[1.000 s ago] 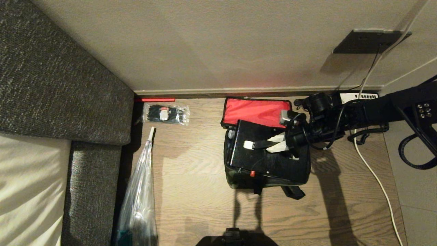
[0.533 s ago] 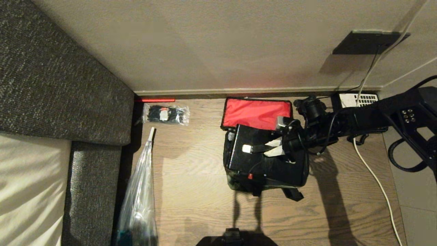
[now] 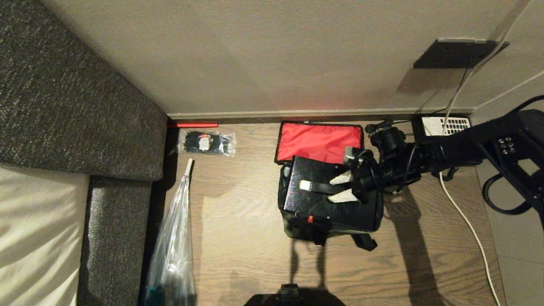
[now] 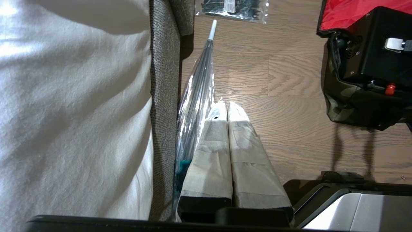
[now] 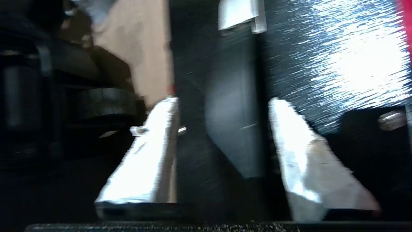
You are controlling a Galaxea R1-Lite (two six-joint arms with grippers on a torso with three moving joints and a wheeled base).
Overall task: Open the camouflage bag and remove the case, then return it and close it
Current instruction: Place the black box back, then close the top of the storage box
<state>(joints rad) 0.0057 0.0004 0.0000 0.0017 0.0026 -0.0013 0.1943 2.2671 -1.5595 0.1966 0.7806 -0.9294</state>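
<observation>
**Case back in the bag, handle let go**

On the wood-grain floor beside the wall sits the boxy soft camouflage bag (image 3: 297, 227) in green, brown and black, its red-lined lid (image 3: 318, 140) flopped open toward the skirting. The black rectangular hard-shelled case (image 3: 323, 204) stands inside it, its top proud of the bag's rim. The right gripper (image 3: 345, 187) hovers over the case top with its pale fingers (image 5: 154, 151) spread part-way, one on either side of the flat black strap handle (image 5: 235, 129) and clear of it; it has hold of nothing. The left gripper (image 4: 227, 129) is parked low beside the grey sofa edge, fingers pressed together and empty.

The case looks rigid and glossy, likely slippery on its flat faces and with some weight, so the strap handle with its silver end fitting (image 3: 306, 185) seems the only sound place to take it. The bag is limp fabric that will sag and shift when pushed. Its lid should fold easily, best pinched at the free edge and drawn over the case.
</observation>
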